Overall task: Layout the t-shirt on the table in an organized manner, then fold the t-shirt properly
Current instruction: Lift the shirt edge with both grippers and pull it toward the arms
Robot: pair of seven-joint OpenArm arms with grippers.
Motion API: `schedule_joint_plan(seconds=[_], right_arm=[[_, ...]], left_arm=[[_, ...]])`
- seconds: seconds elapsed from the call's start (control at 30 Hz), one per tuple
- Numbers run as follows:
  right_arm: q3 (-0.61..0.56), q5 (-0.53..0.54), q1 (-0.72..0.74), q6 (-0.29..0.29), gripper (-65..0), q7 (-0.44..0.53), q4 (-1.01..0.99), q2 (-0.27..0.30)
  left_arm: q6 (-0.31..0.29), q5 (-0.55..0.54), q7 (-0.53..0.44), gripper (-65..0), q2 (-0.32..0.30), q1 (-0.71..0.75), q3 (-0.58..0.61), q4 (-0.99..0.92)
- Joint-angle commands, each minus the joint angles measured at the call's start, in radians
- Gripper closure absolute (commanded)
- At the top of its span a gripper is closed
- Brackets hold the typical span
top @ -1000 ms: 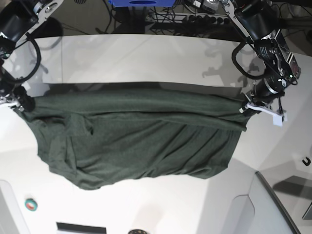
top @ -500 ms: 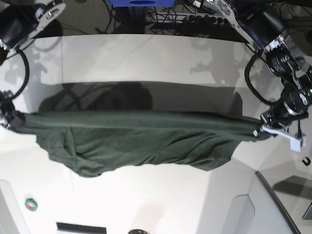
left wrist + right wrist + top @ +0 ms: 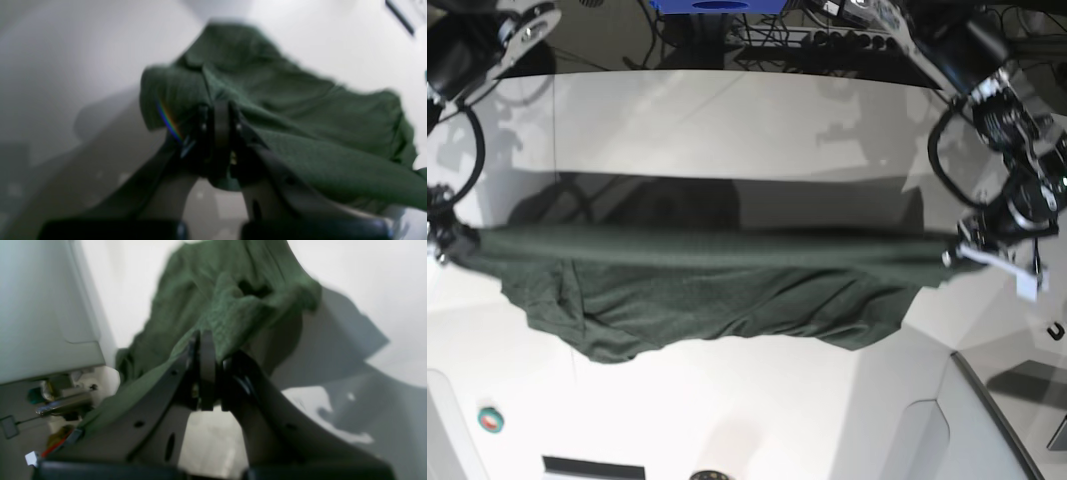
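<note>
The dark green t-shirt (image 3: 717,290) is stretched across the white table (image 3: 727,120) in the base view. Its upper edge is pulled into a taut straight band, and the rest sags below in wrinkles. My left gripper (image 3: 955,258) is shut on the shirt's right end. My right gripper (image 3: 449,243) is shut on its left end, at the frame's edge. In the left wrist view the left gripper (image 3: 218,116) pinches a fold of the t-shirt (image 3: 300,110). The right wrist view shows the right gripper (image 3: 205,340) clamped on bunched t-shirt (image 3: 213,290) cloth.
A small green and red round object (image 3: 491,420) lies near the front left. A dark strip (image 3: 592,467) sits at the front edge, and a grey panel (image 3: 987,420) fills the front right. A blue object (image 3: 717,6) and cables lie beyond the table's far edge.
Both grippers moved apart and toward the front, lifting the shirt's already stretched upper edge higher. The cloth below has drawn up and narrowed.
</note>
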Motion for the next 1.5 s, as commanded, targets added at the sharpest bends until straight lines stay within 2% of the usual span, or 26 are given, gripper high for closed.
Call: schedule_joint_plan(seconds=[0.0, 0.33, 0.5, 0.87, 1.0, 1.17, 1.33, 1.47], right_arm=[[0.003, 0.017, -0.006, -0.007, -0.5, 0.011, 0.013, 0.013], [-0.004, 0.016, -0.184, 0.0, -0.5, 0.088, -0.024, 0.011], [-0.004, 0.016, -0.219, 0.001, -0.5, 0.088, -0.083, 0.011], [0.002, 0.016, -0.267, 0.001, -0.5, 0.091, -0.087, 0.01], [-0.006, 0.011, -0.298, 0.001, -0.5, 0.154, -0.09, 0.01], [-0.006, 0.011, -0.308, 0.001, -0.5, 0.16, -0.09, 0.01], [-0.006, 0.011, -0.31, 0.001, -0.5, 0.16, -0.09, 0.01], [-0.006, 0.011, -0.31, 0.001, -0.5, 0.16, -0.116, 0.01]], left_arm=[[-0.003, -0.012, -0.017, 0.0, -0.016, 0.008, -0.002, 0.031], [-0.007, -0.006, -0.031, 0.0, -0.024, 0.22, -0.008, 0.041], [-0.004, -0.006, -0.165, 0.0, -0.02, 0.303, -0.002, 0.032], [-0.006, -0.006, -0.176, 0.0, -0.017, 0.332, -0.002, -0.04], [-0.004, -0.005, -0.176, 0.0, -0.016, 0.334, -0.002, -0.046], [-0.003, -0.003, -0.176, 0.0, -0.017, 0.335, -0.002, -0.046], [-0.007, 0.087, -0.176, 0.0, -0.001, 0.346, -0.002, -0.044], [-0.007, 0.089, -0.176, 0.0, 0.003, 0.35, -0.002, -0.043]])
